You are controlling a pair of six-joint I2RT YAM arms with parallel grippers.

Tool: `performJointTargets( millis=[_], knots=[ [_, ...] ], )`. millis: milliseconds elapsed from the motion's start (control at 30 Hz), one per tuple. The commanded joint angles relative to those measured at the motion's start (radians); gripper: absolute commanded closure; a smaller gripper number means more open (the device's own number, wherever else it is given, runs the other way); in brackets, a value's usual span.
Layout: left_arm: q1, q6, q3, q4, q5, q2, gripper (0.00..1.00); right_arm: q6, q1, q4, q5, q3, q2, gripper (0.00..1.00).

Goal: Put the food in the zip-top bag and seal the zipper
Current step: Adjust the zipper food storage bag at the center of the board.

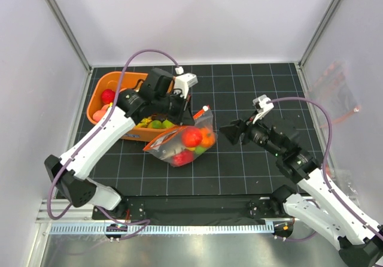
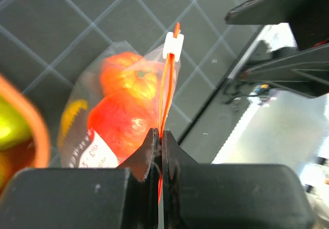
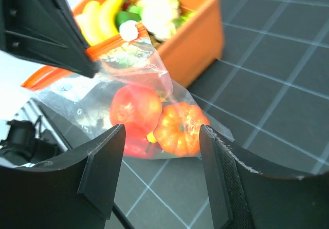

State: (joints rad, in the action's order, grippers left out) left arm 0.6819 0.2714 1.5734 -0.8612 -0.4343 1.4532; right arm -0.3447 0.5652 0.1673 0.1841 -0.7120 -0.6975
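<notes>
The zip-top bag point(image 1: 182, 142) hangs over the table beside the orange tub and holds food: a red tomato point(image 1: 192, 137), an orange pumpkin point(image 1: 207, 138) and green and red pieces. My left gripper point(image 1: 181, 112) is shut on the zipper point(image 1: 161, 139). In the left wrist view the jaws point(image 2: 161, 134) pinch the red-orange strip point(image 2: 165, 85) below its white tab point(image 2: 172, 45). My right gripper point(image 1: 230, 132) is open and empty just right of the bag. In the right wrist view it point(image 3: 162, 136) faces the pumpkin point(image 3: 180, 129) and tomato point(image 3: 135, 108) from a short way off.
The orange tub point(image 1: 100, 118) at the back left holds more toy food, including banana and cauliflower pieces point(image 3: 154, 13). Enclosure walls stand at the left, back and right. Another clear bag point(image 1: 338, 93) shows at the right wall. A metal rail point(image 1: 179, 226) runs along the front edge.
</notes>
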Motion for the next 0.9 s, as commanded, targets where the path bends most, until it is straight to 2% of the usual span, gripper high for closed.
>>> performJointTargets(
  millis=[0, 100, 133, 167, 267, 433, 567, 733, 867],
  knots=[
    [-0.002, -0.086, -0.044, 0.003, 0.089, -0.082, 0.99, 0.010, -0.002, -0.202, 0.107, 0.049, 0.012, 0.34],
    [-0.002, -0.147, -0.194, 0.143, 0.047, -0.143, 0.94, 0.041, -0.004, -0.260, 0.147, 0.087, -0.007, 0.34],
    [-0.001, -0.212, -0.223, 0.157, -0.074, -0.158, 0.96, 0.052, -0.002, -0.284, 0.164, 0.098, -0.011, 0.34],
    [0.007, -0.266, -0.266, 0.162, -0.089, -0.169, 1.00, 0.052, -0.004, -0.308, 0.178, 0.111, -0.019, 0.34],
    [0.008, -0.319, -0.320, 0.197, -0.038, -0.215, 1.00, 0.036, -0.002, -0.393, 0.227, 0.150, -0.020, 0.34],
    [0.010, -0.347, -0.374, 0.225, -0.095, -0.278, 1.00, 0.021, -0.002, -0.509, 0.314, 0.209, 0.003, 0.34],
    [0.008, -0.351, -0.411, 0.226, -0.139, -0.313, 1.00, 0.019, -0.001, -0.587, 0.321, 0.276, 0.009, 0.36],
    [0.010, -0.376, -0.417, 0.222, -0.219, -0.346, 1.00, 0.032, 0.001, -0.652, 0.345, 0.276, -0.020, 0.43],
    [0.010, -0.377, -0.429, 0.232, -0.242, -0.360, 1.00, 0.023, 0.018, -0.649, 0.382, 0.241, -0.056, 0.44]
  ],
)
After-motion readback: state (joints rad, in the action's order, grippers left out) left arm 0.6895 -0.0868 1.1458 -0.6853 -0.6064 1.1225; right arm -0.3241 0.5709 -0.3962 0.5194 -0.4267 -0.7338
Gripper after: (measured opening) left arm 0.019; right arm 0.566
